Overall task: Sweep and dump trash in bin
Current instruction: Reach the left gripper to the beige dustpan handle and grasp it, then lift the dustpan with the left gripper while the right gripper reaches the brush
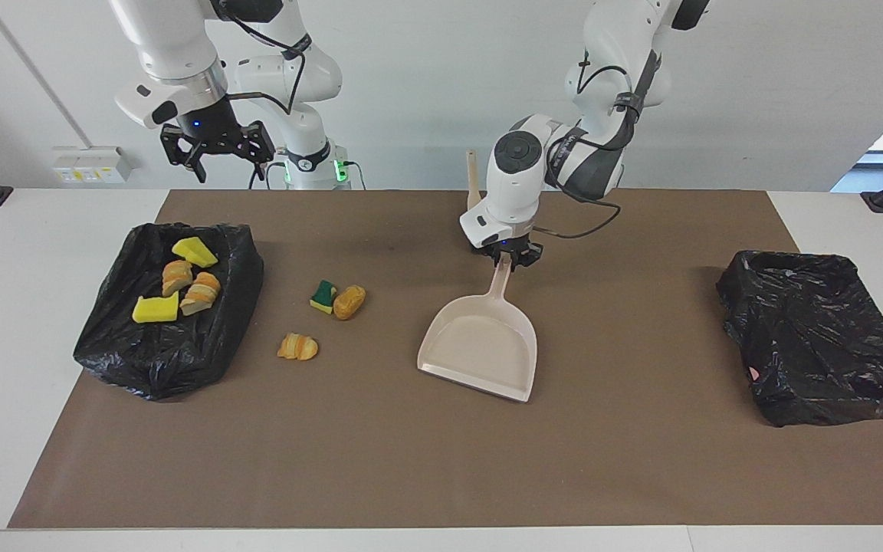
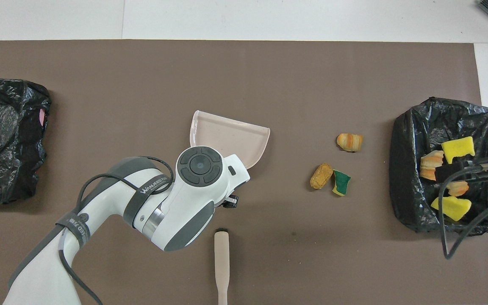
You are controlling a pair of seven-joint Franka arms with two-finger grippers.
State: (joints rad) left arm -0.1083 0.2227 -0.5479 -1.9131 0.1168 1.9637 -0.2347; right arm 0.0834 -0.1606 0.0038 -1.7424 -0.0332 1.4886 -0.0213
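Three bits of trash lie on the brown mat: a green-and-yellow sponge [image 1: 324, 297] [image 2: 342, 183], a bread-like piece [image 1: 349, 302] [image 2: 321, 176] touching it, and a croissant [image 1: 298, 346] [image 2: 349, 142]. Two yellow sponge chunks [image 1: 195, 251] [image 1: 155, 309] and two bread pieces [image 1: 177, 276] lie in the black-bagged bin [image 1: 158, 360] [image 2: 405, 169] at the right arm's end. My left gripper [image 1: 504, 259] is shut on the handle of the beige dustpan [image 1: 480, 345] [image 2: 229, 137], which it is moving over the mat. My right gripper [image 1: 219, 165] [image 2: 451, 173] hangs open and empty over that bin.
A second black-bagged bin [image 1: 817, 337] [image 2: 2, 140] sits at the left arm's end, with no trash showing in it. The beige brush's handle [image 1: 472, 180] [image 2: 222, 262] lies nearer to the robots than the dustpan; its bristles are hidden.
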